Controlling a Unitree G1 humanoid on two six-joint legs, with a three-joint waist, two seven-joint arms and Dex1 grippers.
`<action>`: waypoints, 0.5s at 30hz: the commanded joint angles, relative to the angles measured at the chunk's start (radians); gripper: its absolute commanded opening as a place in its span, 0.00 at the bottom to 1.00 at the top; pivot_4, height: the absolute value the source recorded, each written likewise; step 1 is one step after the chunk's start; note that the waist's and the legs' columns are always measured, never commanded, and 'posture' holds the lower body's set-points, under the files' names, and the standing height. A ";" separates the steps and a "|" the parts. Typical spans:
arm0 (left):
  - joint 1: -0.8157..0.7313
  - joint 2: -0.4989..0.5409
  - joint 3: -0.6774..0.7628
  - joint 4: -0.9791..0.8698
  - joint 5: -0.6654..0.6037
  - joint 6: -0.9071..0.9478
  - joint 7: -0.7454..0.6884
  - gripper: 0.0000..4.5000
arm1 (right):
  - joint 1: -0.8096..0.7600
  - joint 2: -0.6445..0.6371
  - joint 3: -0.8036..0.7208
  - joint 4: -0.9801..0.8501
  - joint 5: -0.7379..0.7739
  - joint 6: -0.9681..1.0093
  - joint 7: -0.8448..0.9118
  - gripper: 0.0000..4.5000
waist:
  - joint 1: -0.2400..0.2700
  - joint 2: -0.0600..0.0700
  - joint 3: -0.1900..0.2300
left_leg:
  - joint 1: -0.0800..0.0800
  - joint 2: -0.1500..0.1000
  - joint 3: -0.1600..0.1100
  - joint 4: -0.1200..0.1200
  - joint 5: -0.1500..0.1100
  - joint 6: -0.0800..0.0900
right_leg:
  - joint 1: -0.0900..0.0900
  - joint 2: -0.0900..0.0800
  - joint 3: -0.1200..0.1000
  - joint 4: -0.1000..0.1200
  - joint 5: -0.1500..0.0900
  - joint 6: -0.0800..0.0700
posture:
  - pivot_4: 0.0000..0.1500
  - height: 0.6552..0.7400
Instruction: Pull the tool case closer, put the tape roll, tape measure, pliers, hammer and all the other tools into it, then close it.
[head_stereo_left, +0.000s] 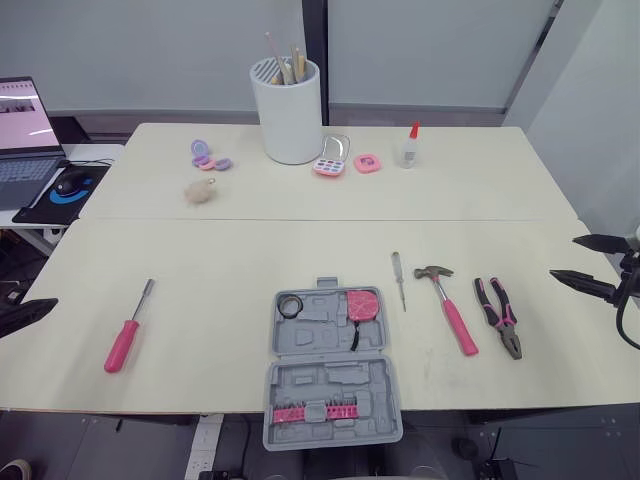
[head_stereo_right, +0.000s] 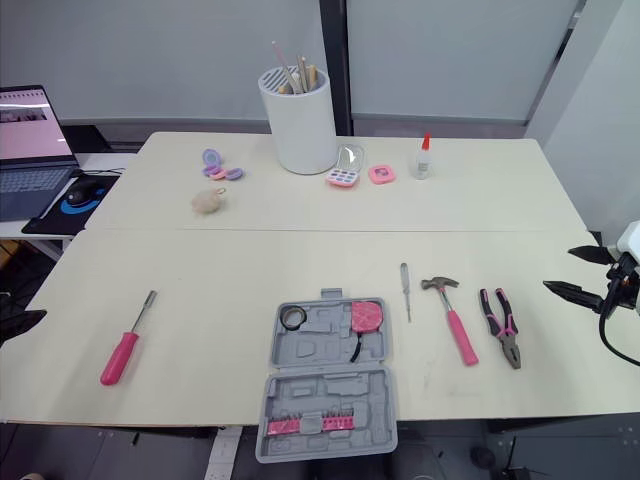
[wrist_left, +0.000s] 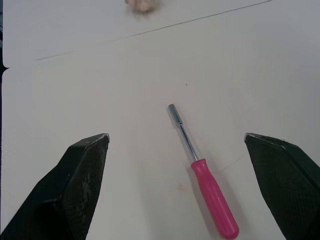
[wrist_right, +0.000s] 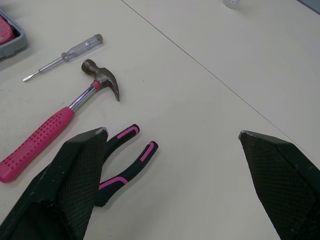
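**At the near table edge: case open, four tools still outside**

On the pale rectangular table (head_stereo_left: 200, 270), the grey plastic tool case (head_stereo_left: 330, 378) lies open and flat at the near edge, midway between both arms. We judge this placement to give either arm access to its moulded recesses.

Right of the case lie three tools:
- the pink-handled claw hammer (head_stereo_left: 452, 313);
- the black-and-pink pliers (head_stereo_left: 500, 318);
- the slim clear-handled tester screwdriver (head_stereo_left: 399, 280).

Far to the left lies the pink-handled nut driver (head_stereo_left: 128, 330). All four rest flat, which should favour a top grasp.

The pink tape measure (head_stereo_left: 362, 304) and the black tape roll (head_stereo_left: 291, 306) already sit in the case's far half.

The left gripper (wrist_left: 175, 137) is spread wide above the nut driver, holding nothing. The right gripper (wrist_right: 172, 132) is equally wide and empty, near the pliers.
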 joint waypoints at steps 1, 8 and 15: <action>-0.009 0.017 0.000 -0.009 0.006 -0.008 0.005 1.00 | 0.003 -0.021 -0.015 -0.038 -0.007 -0.012 -0.017 0.99 | -0.001 0.000 0.000 | 0.000 0.000 0.000 0.000 0.000 0.000 | 0.000 0.000 0.000 0.000 0.000 0.000 | 1.00 1.00; -0.003 0.007 0.000 -0.029 0.004 -0.007 0.013 1.00 | 0.037 -0.026 -0.028 -0.056 -0.008 -0.005 -0.033 0.99 | 0.000 0.000 0.000 | 0.000 0.000 0.000 0.000 0.000 0.000 | 0.000 0.000 0.000 0.000 0.000 0.000 | 1.00 1.00; 0.007 0.002 0.007 -0.031 0.002 -0.023 0.023 1.00 | 0.038 -0.015 -0.022 -0.070 -0.011 -0.003 -0.055 0.99 | 0.000 0.000 0.000 | 0.000 0.000 0.000 0.000 0.000 0.000 | 0.000 0.000 0.000 0.000 0.000 0.000 | 1.00 1.00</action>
